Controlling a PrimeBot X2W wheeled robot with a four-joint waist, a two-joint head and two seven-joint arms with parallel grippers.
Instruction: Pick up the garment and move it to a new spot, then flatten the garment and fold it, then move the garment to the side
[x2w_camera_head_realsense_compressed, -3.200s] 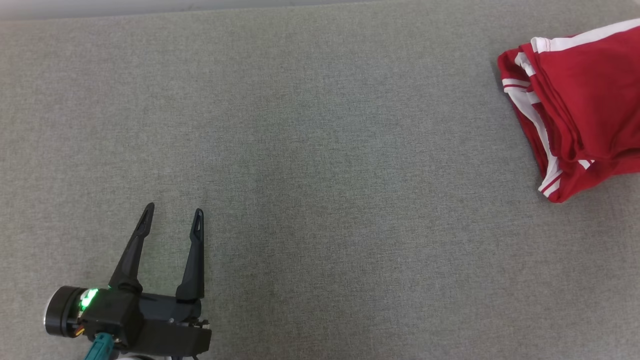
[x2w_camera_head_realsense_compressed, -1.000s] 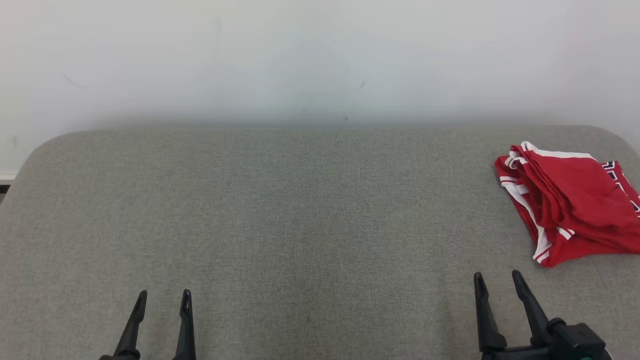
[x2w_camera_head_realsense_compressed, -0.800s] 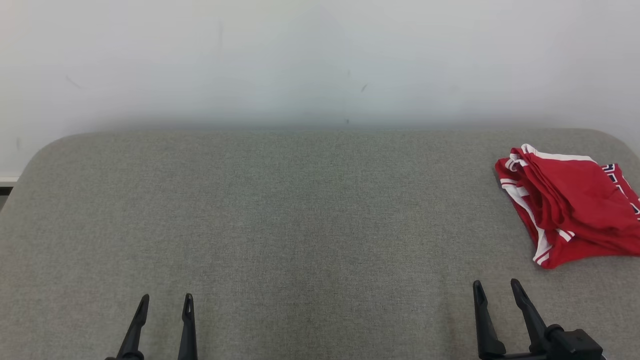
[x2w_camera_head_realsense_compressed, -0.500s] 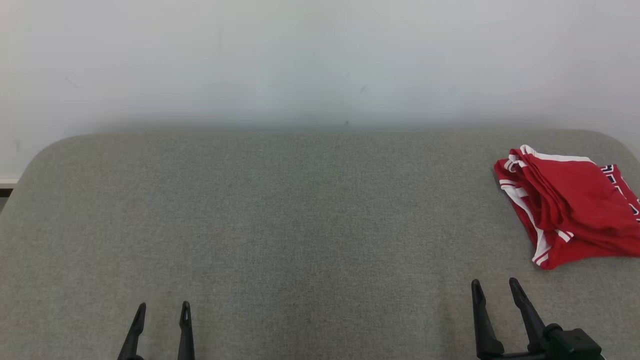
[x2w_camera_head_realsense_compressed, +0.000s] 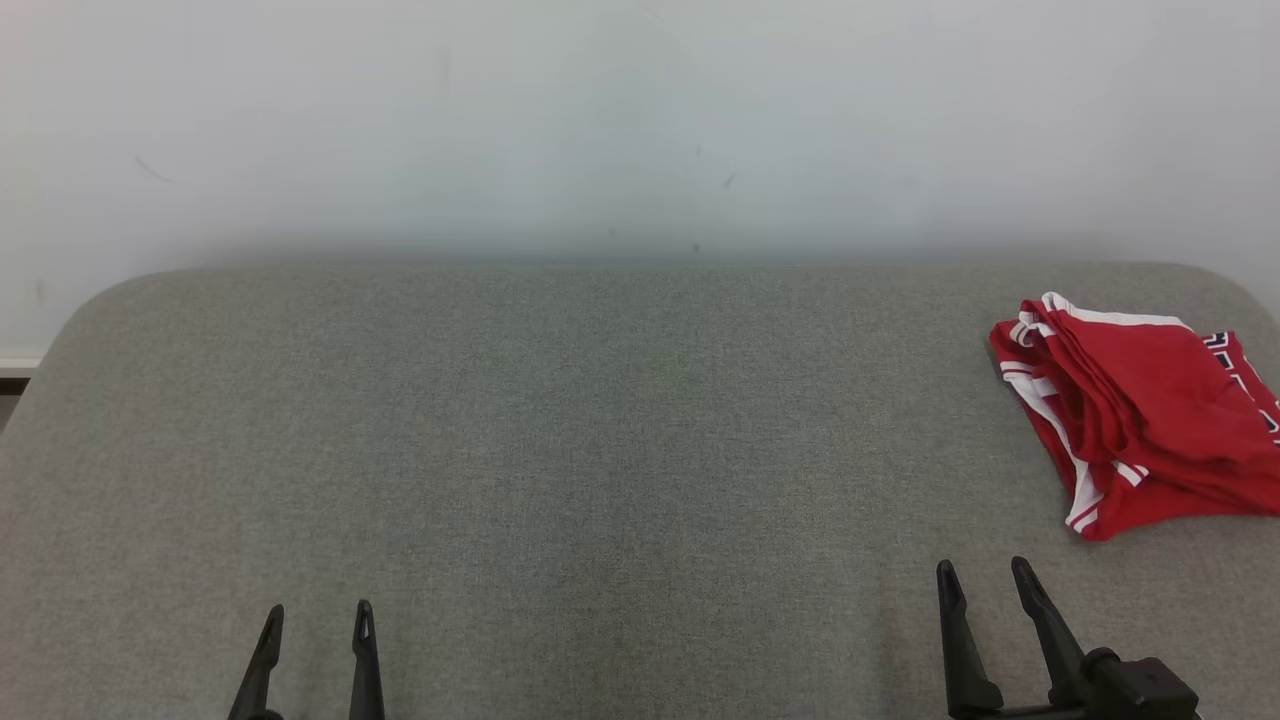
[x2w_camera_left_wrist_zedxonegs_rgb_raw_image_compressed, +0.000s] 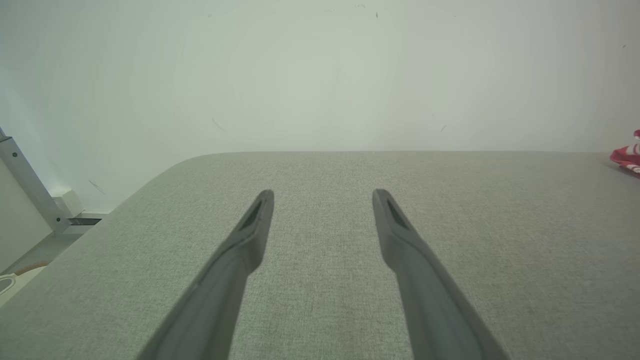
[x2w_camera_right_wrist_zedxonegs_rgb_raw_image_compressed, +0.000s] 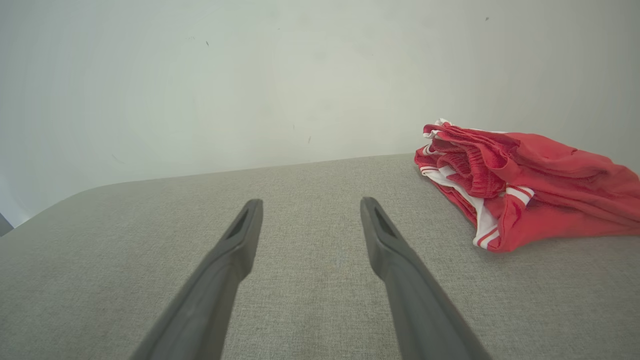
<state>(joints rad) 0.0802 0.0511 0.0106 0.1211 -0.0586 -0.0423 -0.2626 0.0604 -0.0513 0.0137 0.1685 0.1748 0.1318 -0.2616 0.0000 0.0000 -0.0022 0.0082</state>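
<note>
Left gripper: seen at the lower left of the head view, jaws spread wide and nothing between them. It is held low over the surface and well apart from the garment, which is judged to be a rest pose rather than a reach.
Grey padded surface: its broad middle is bare as far as the pale wall, so the working area appears to have been given up.
Right gripper: at the lower right, jaws likewise spread and empty. It is near the garment but apart from it, with the bundle ahead and to its right.
Garment: red with white stripes, folded into a compact bundle at the surface's right edge and partly cut by the frame. It is set aside there, so the final step is judged done.
Change from earlier frames: a few seconds ago the head camera was aimed closer down, with one gripper in it; since then the camera has been raised. Over the last second the fold is unaltered and the spread fingers have barely shifted.
</note>
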